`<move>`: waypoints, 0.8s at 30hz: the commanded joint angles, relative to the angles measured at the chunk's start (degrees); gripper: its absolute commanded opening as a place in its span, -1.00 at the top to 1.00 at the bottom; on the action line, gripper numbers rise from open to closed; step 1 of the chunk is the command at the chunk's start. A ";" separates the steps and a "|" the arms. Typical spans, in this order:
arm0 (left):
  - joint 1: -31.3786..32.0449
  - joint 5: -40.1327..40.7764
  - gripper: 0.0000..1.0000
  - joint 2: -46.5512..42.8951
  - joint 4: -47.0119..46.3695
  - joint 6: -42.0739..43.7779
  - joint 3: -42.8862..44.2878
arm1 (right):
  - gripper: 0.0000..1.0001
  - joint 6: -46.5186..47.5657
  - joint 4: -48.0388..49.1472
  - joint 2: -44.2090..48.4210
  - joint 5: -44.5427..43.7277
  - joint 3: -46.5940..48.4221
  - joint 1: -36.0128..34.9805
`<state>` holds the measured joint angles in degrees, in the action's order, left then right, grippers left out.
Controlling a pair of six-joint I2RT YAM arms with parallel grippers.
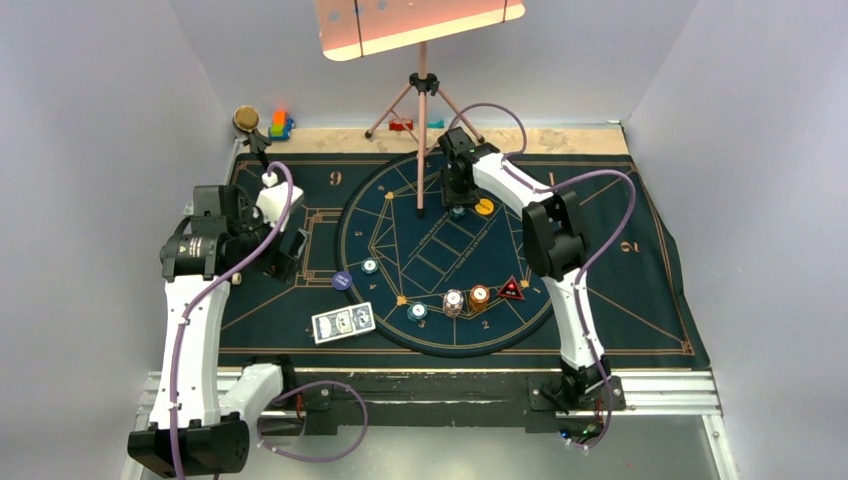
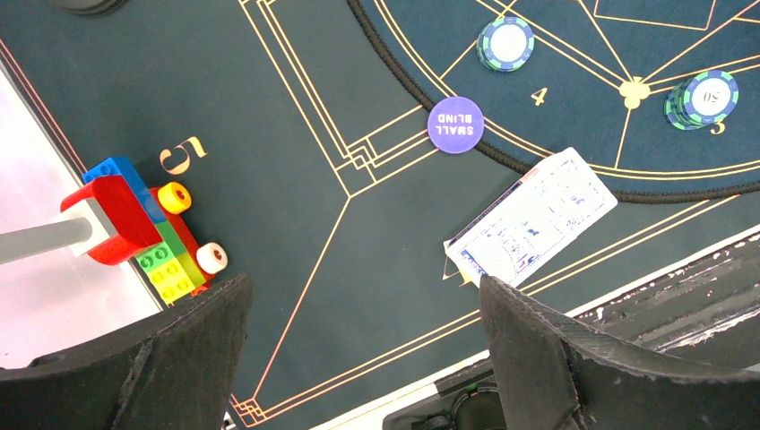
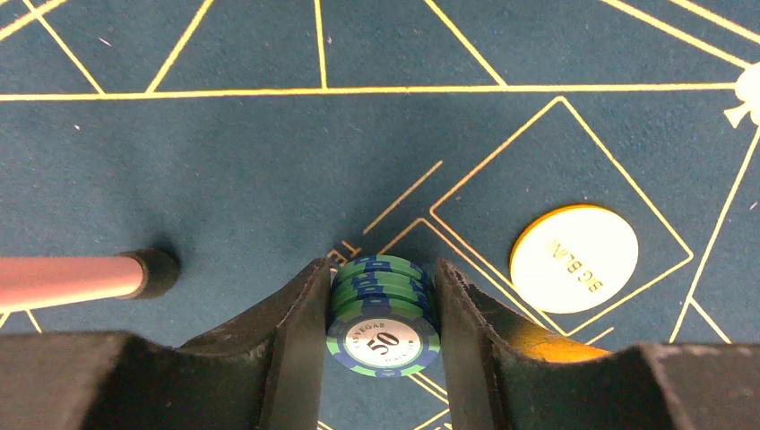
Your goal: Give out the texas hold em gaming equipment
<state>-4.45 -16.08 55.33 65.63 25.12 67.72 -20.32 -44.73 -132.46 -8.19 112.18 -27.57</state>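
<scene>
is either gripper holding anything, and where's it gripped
The right gripper clamps a stack of green-and-blue 50 chips by its opposite edges. The left gripper is open and empty.

i count three green-blue chip stacks [image 1: 417, 311], one white chip stack [image 1: 453, 300], one orange chip stack [image 1: 479, 295], one purple disc [image 1: 341, 281], one yellow disc [image 1: 484, 207], one red-edged black triangle [image 1: 511, 290].

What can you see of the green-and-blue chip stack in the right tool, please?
The stack of green-and-blue round poker chips looks like several plastic discs, neatly piled; the top one has a white centre printed 50. The right tool clamps it, a black finger pressing each side. It sits over the dark felt mat; whether it rests there is unclear.
</scene>
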 commanded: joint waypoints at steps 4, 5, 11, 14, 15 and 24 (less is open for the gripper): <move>-0.29 -0.86 -0.99 0.17 -1.05 0.37 0.83 | -0.03 -0.34 0.02 -1.65 -1.18 3.14 0.54; -0.30 -0.84 -0.99 0.19 -1.02 0.36 0.75 | -0.16 -0.38 -0.01 -1.55 -0.84 3.01 0.52; -0.27 -0.94 -0.99 -0.08 -0.95 0.28 0.59 | -0.50 -0.60 0.53 2.05 -1.71 1.17 0.40; -0.29 -0.97 -0.99 -0.26 -0.83 0.23 0.65 | -0.54 -0.26 0.95 6.12 -1.38 -0.01 -0.39; -0.28 -1.04 -0.99 -0.31 -0.75 0.17 0.70 | -0.57 -0.03 1.56 7.83 -1.63 -0.73 -1.03; -0.24 -1.65 -0.99 -0.25 -0.31 0.20 1.09 | -0.73 -0.97 1.88 23.10 -2.27 -13.82 -13.20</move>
<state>-4.45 -16.49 55.48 65.63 25.10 67.72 -20.53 -43.79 -116.03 -10.31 103.35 -33.58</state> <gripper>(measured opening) 0.995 0.850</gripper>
